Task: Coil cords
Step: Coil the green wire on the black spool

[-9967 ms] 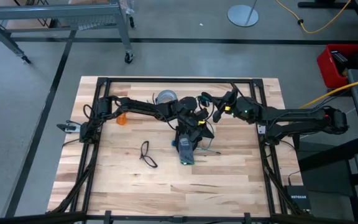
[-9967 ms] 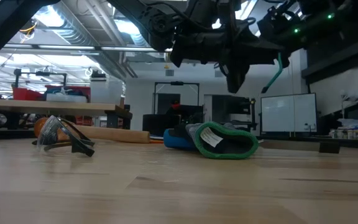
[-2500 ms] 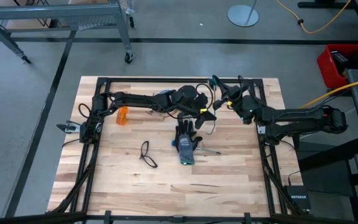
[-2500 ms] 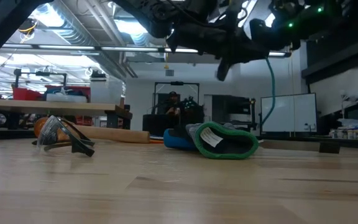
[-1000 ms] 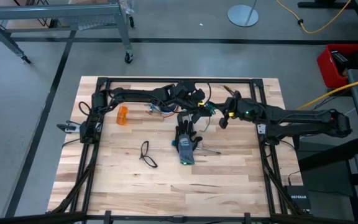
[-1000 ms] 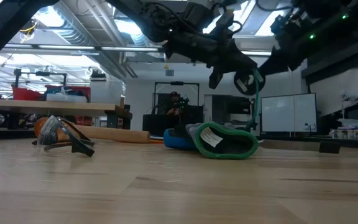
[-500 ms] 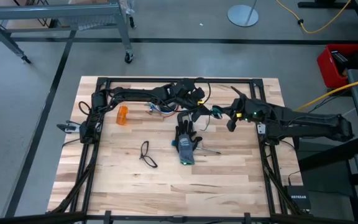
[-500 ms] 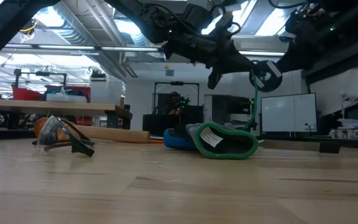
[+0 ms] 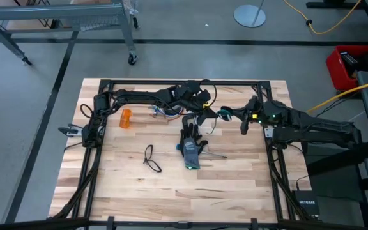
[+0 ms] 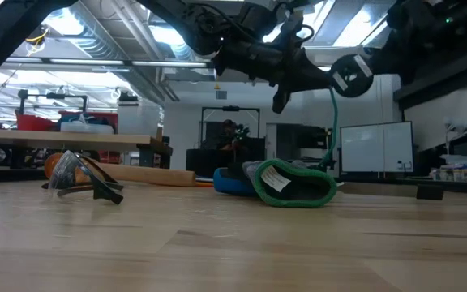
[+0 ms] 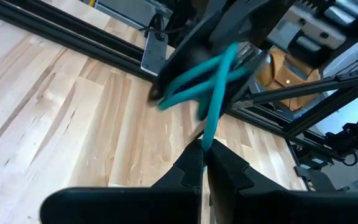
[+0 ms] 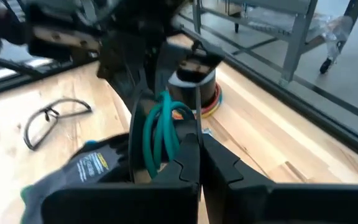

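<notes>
Wooden table (image 9: 235, 185): both pincers pinch teal cord (image 12: 160, 134).

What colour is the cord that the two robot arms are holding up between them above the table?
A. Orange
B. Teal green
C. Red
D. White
B. The cord pinched in the right gripper is teal green, and the left gripper nips the same teal strand.
</notes>
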Robot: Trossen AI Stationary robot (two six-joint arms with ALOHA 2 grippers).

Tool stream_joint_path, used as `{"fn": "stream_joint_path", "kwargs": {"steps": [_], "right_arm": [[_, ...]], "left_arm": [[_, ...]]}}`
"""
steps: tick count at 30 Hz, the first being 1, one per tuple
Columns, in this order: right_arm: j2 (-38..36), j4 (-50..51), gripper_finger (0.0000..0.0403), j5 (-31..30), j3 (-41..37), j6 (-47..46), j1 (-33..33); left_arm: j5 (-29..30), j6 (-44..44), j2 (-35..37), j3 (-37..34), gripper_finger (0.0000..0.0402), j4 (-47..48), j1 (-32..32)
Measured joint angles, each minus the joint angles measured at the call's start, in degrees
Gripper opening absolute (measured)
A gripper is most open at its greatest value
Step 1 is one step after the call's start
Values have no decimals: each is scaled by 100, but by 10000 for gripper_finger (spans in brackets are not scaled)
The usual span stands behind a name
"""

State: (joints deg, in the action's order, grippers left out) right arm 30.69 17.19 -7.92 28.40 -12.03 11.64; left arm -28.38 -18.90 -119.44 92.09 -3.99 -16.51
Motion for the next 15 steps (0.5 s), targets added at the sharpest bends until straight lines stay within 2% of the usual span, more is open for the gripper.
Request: {"fn": "stream_joint_path", "kwargs": {"steps": [5,10,15], "right_arm": [[-255,-158,1,42,0,-21,-4],[-318,-613,1,0,0,-3,-4],[-318,-926,1,-46,9,24,-4]], "left_arm": [[27,96,0,0,0,-86,16],[46,167,0,0,3,-663,84],[74,301,0,-2,22,-1174,170]]}}
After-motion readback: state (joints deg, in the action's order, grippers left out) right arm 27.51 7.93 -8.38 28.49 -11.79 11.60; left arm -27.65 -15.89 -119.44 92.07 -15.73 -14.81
